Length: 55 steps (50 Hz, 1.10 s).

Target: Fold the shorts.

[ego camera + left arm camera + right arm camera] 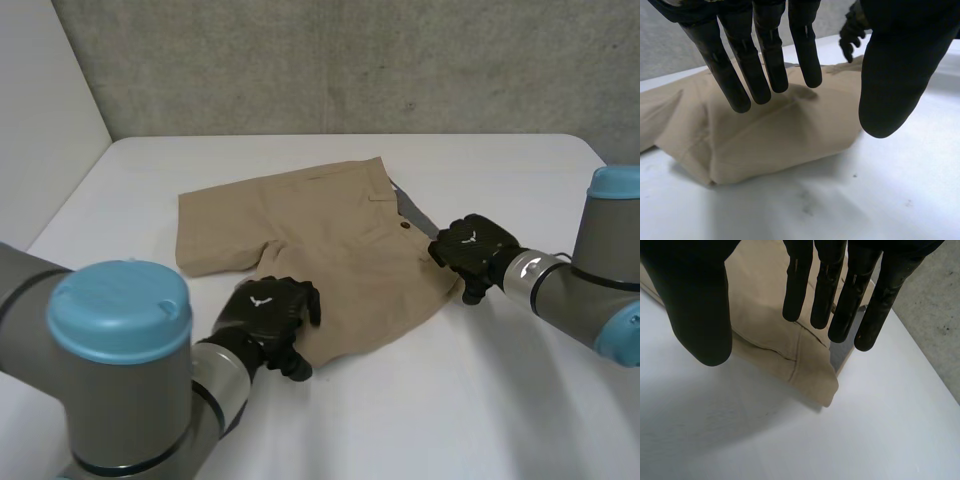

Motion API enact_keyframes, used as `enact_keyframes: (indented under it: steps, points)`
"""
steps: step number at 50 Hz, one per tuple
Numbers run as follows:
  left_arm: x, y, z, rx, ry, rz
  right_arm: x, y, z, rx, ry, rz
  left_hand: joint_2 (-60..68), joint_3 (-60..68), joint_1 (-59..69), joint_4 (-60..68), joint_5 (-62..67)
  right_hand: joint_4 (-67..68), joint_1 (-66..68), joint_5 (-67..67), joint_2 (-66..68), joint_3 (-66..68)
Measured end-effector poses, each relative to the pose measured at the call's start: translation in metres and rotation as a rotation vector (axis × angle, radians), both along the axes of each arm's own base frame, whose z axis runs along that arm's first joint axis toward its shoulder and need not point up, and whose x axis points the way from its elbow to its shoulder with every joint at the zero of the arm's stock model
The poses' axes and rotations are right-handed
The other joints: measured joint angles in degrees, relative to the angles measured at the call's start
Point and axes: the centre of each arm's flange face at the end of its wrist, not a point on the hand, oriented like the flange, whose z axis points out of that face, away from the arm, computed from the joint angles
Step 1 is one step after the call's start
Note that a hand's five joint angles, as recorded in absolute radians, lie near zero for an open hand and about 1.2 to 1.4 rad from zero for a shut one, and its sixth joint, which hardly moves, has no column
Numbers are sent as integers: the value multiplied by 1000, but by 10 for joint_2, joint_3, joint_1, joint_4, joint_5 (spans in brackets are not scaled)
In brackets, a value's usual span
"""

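Observation:
Tan shorts [320, 230] lie on the white table [480, 400], not yet folded in half, the two legs apart, waistband to the right. My left hand [268, 312] hovers over the near leg hem. In the left wrist view its fingers [765, 65] are straight and spread from the thumb, just above the cloth [780, 135], holding nothing. My right hand [472, 250] is at the waistband's near corner. Its fingers [840, 290] hang straight over that corner [790, 355], where a grey lining [842, 352] peeks out; nothing is between them and the thumb.
A grey wall [350, 60] rises behind the table's far edge. Bare table [790, 440] lies in front of the shorts and to both sides. My right hand [852, 32] also appears beyond the cloth in the left wrist view.

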Motion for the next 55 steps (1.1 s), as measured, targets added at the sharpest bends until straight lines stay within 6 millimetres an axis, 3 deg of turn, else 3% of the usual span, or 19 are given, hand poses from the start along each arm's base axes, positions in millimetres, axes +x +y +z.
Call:
enact_keyframes:
  steps: [16,20,21,24,25,28,30,32,33,34,36,42,50,55]
  points:
    - [-28,-30,-32,-26,-51,-13,8,-26,-22,-62,-11,12,-59,-53,-57,-65,-69,-23,-15,-12,-20,-23]
    - [-31,-40,-36,-68,-60,-13,9,-30,-24,-67,-9,13,-64,-60,-61,-73,-76,109,101,107,112,110]
    - [-31,-43,-37,-80,-65,-13,10,-31,-24,-70,-9,14,-64,-60,-61,-73,-76,201,173,193,203,200]
    - [-31,-45,-38,-91,-70,-12,10,-31,-24,-71,-9,16,-64,-60,-61,-73,-76,201,173,193,203,200]
    - [-31,-52,-38,-132,-89,-8,11,-34,-23,-79,-9,21,-64,-60,-61,-73,-76,299,213,286,294,295]
    - [-31,-58,-37,-171,-106,8,11,-35,-23,-80,-10,20,-64,-59,-60,-73,-75,302,213,292,295,297]
    - [-31,-62,-34,-213,-123,28,11,-35,-22,-78,-11,17,15,14,27,14,13,302,218,292,295,297]
    - [-31,-68,-31,-263,-144,53,12,-34,-20,-66,-13,12,188,185,211,186,183,302,218,292,295,297]
    - [-31,-68,-31,-263,-144,53,12,-34,-20,-66,-13,12,188,185,211,186,183,302,218,292,295,297]
    - [-30,-72,-28,-299,-166,69,11,-31,-18,-46,-13,7,272,263,270,266,261,302,218,292,295,297]
    - [-27,-75,-25,-328,-188,82,11,-27,-14,-15,-16,0,301,294,272,301,282,302,218,292,295,297]
    - [-14,-82,3,-408,-250,99,6,-8,19,99,-57,-39,309,304,272,312,282,302,218,292,295,297]
    - [12,-72,49,-465,-371,43,0,18,72,190,-136,-94,309,304,272,312,282,304,218,295,295,297]
    - [33,-74,56,-437,-486,12,5,39,80,256,-140,-86,310,305,272,312,285,304,218,295,295,297]
